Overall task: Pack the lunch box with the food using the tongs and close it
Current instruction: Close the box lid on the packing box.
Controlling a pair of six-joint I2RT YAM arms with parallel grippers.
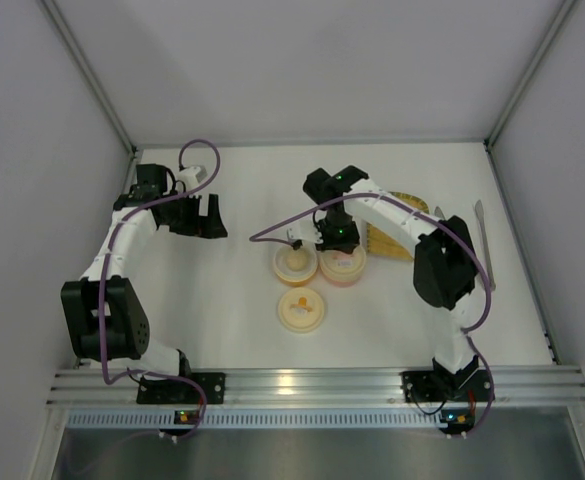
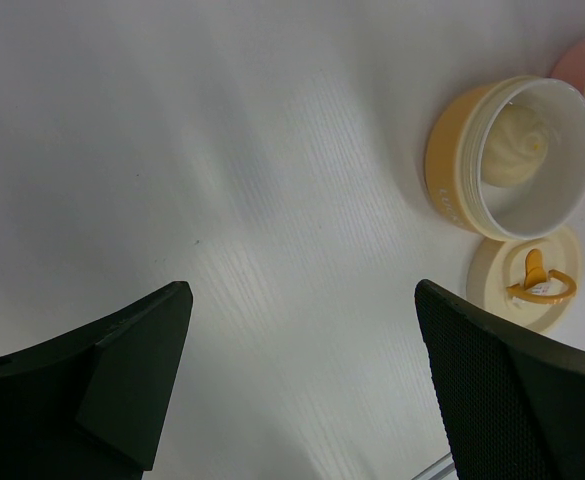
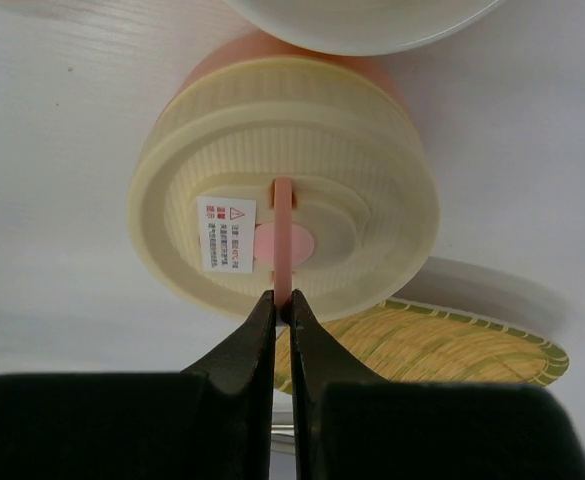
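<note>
The right gripper (image 3: 283,305) is pinched tight on the pink ring handle (image 3: 283,235) of the cream lid (image 3: 284,190) sitting on the pink tub (image 1: 343,267). Beside it stands the uncovered yellow tub (image 2: 507,155), apparently holding something whitish. The left gripper (image 2: 302,385) hangs wide, holding nothing. The tongs (image 1: 483,240) lie at the table's right edge.

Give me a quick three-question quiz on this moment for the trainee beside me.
1. True or false: the pink tub has its lid on.
2. The right gripper is shut on: A) the tongs B) the lid's pink ring handle C) nothing.
3. Which tub stands open, white food inside?

Key: 1 true. 2 B. 3 the cream-yellow tub, its loose lid lying on the table, while the left gripper hangs over bare table with its jaws wide.
</note>
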